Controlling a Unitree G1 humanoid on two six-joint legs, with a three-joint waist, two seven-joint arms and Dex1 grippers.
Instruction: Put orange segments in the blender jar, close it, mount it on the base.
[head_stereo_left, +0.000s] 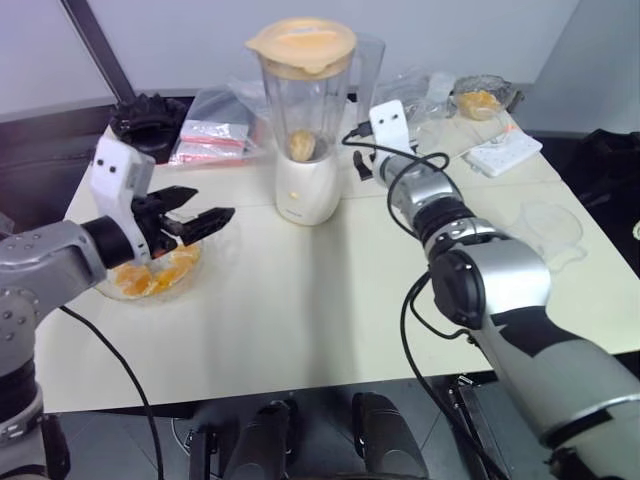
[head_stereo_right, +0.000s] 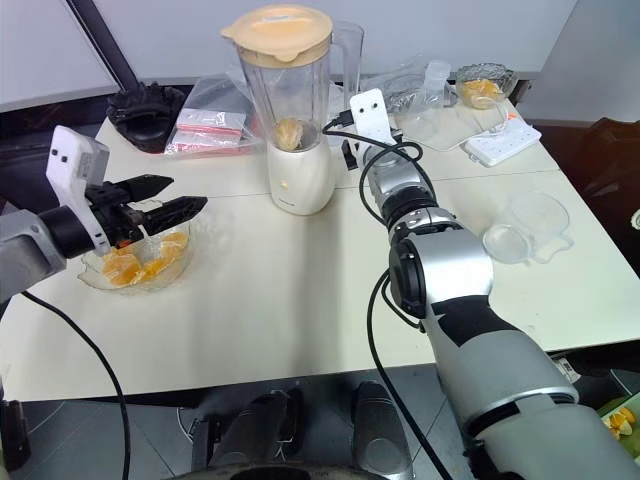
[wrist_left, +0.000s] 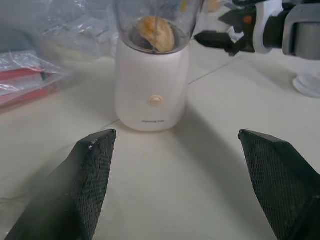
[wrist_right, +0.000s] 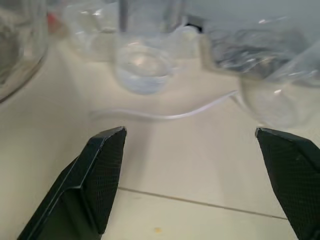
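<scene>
The clear blender jar (head_stereo_left: 305, 100) stands on the cream-white base (head_stereo_left: 306, 190) at the back middle of the table, with a pale-orange lid (head_stereo_left: 301, 45) on top. One orange segment (head_stereo_left: 302, 145) lies at the jar's bottom. More orange segments (head_stereo_left: 150, 278) fill a glass bowl (head_stereo_left: 190, 268) at the left. My left gripper (head_stereo_left: 213, 203) hovers open well above the table, holding nothing. My right gripper (wrist_left: 212, 25) is open and holds nothing, just right of the jar, above the table. Its fingers (wrist_right: 107, 160) spread wide over bare tabletop.
A black ridged round object (head_stereo_left: 150, 120) and plastic bags (head_stereo_left: 215, 135) lie at the back left. A scalloped glass bowl (head_stereo_left: 482, 98) and a white power strip (head_stereo_left: 503, 152) sit at the back right. A shallow clear cup (head_stereo_right: 525, 230) stands on the right.
</scene>
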